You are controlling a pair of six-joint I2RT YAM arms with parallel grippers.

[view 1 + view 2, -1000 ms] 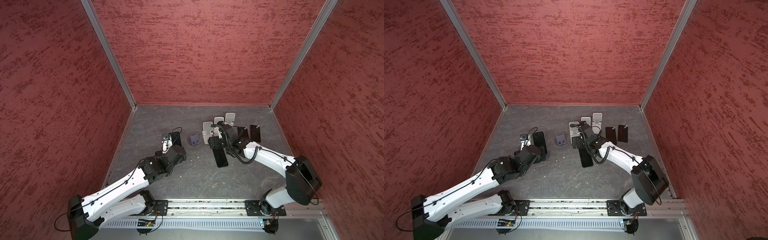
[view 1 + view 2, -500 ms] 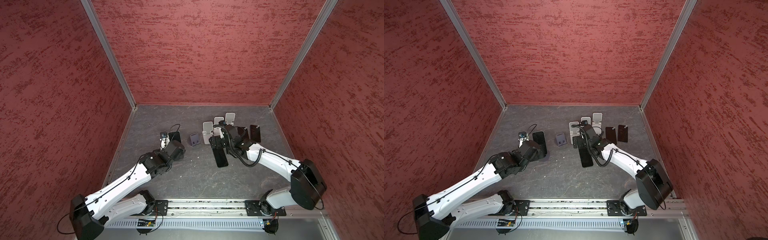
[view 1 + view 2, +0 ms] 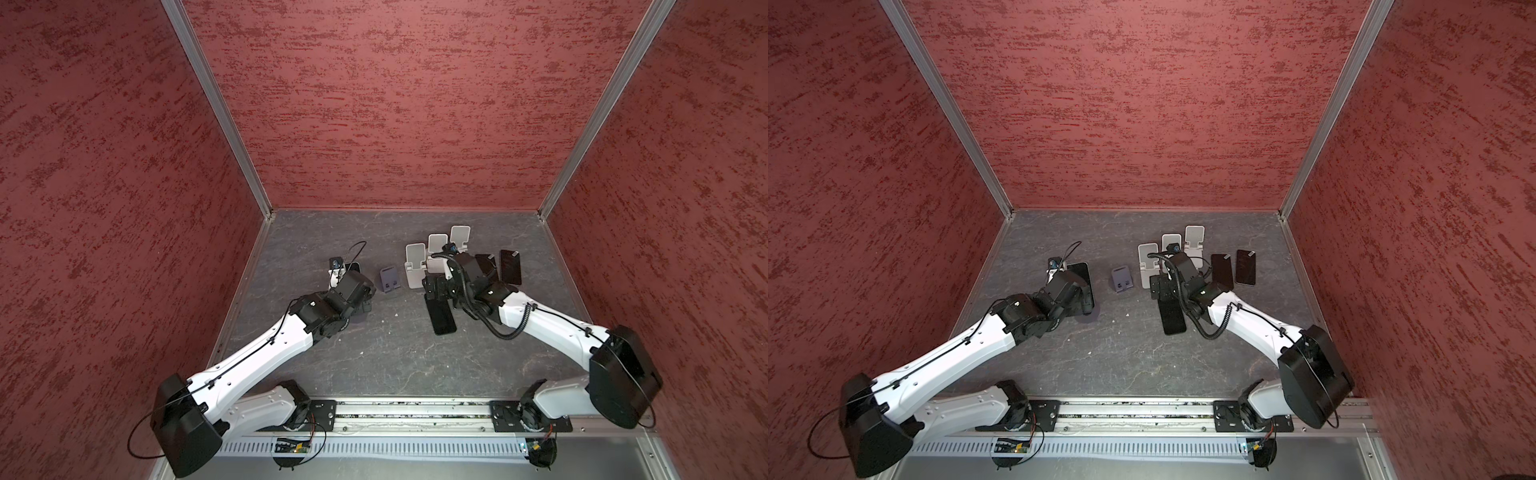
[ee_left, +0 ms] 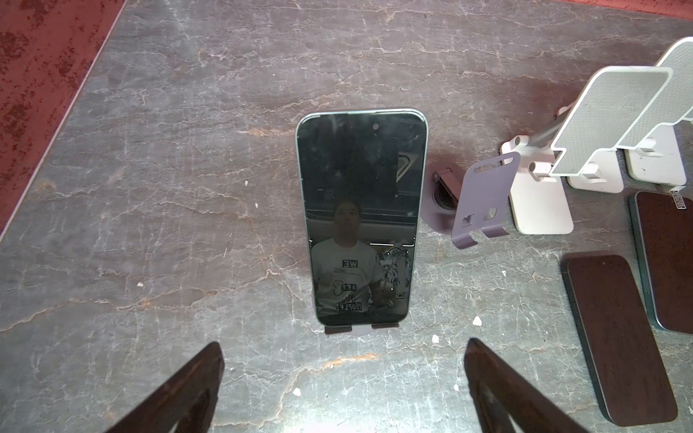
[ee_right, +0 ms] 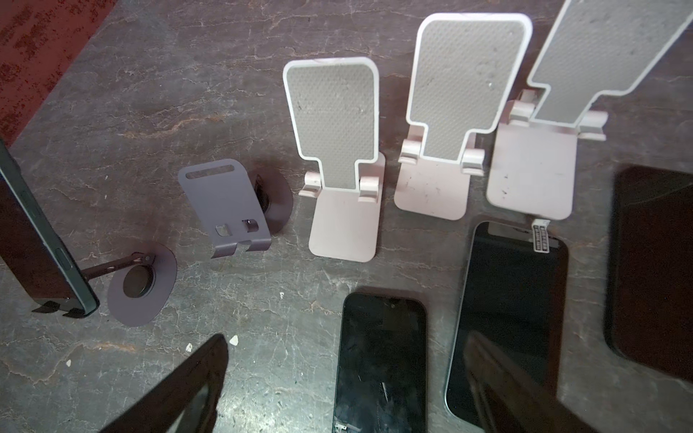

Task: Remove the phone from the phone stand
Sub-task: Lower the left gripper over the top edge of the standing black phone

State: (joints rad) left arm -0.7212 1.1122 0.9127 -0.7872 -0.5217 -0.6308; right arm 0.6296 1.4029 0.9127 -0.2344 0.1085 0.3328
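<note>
left wrist: left jaws apart, empty; black glass-fronted phone (image 4: pixel 360 221) dead ahead on purple metal stand (image 4: pixel 339 330); should straddle its long edges, lift clear of lip | right wrist: right jaws apart, idle | both top views: phone at 9 o'clock of empty purple stand (image 3: pixel 1122 281) on grey stone worktop (image 3: pixel 1133 353); left arm (image 3: pixel 955 353) has edged nearer than before

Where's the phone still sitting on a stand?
In a top view the phone is on the left, facing the open left gripper, beside an empty purple stand.
</note>
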